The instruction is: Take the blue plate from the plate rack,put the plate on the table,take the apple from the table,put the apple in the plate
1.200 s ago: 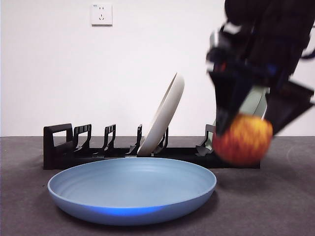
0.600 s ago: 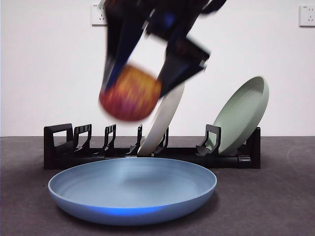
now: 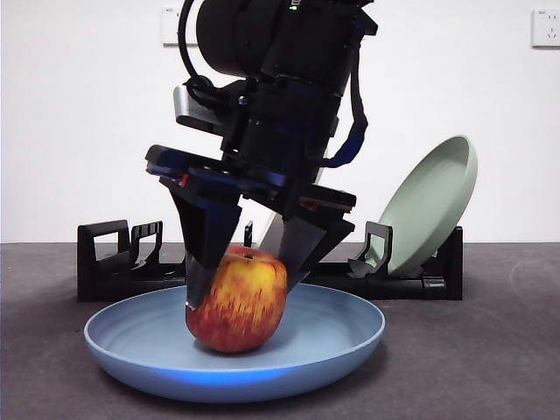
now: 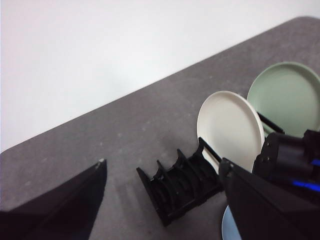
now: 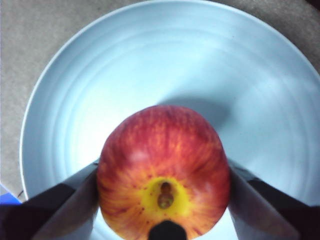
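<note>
The right claw [image 3: 238, 284] comes down from above over the blue plate [image 3: 341, 337], its two black jaws pressed against opposite sides of the apple [image 3: 238, 299] and gripping it. The apple's underside rests on, or sits just above, the plate's floor, a little toward the plate's left half as the front view has it; contact cannot be told for certain. In the right wrist view the apple [image 5: 164, 172] fills the gap between the jaws, stem end up with a yellow patch around the stem, and the plate [image 5: 165, 55] spreads pale blue all round it.

The plate lies flat on the bench [image 3: 472, 367], near its front edge, just in front of the rack [image 3: 114, 262]. The rack runs along the bench behind the plate, parallel to the back edge. A cream plate [image 4: 231, 129] stands leaning in a slot near the rack's middle; in the front view the arm hides almost all of it. A green plate [image 3: 429, 206] leans in the slot at the rack's right end, tilted back toward the right. The slots at the rack's left end hold nothing.

The left claw [image 4: 165, 180] hangs high above the bench's near side, looking down on the rack [image 4: 182, 182] and the two standing plates; its jaws stand wide apart with nothing between them. The right arm shows at the edge of that view as a dark block beside the green plate [image 4: 287, 97].

On the wall behind the bench are two white sockets [image 3: 545, 28], one toward each upper corner of the front view.
</note>
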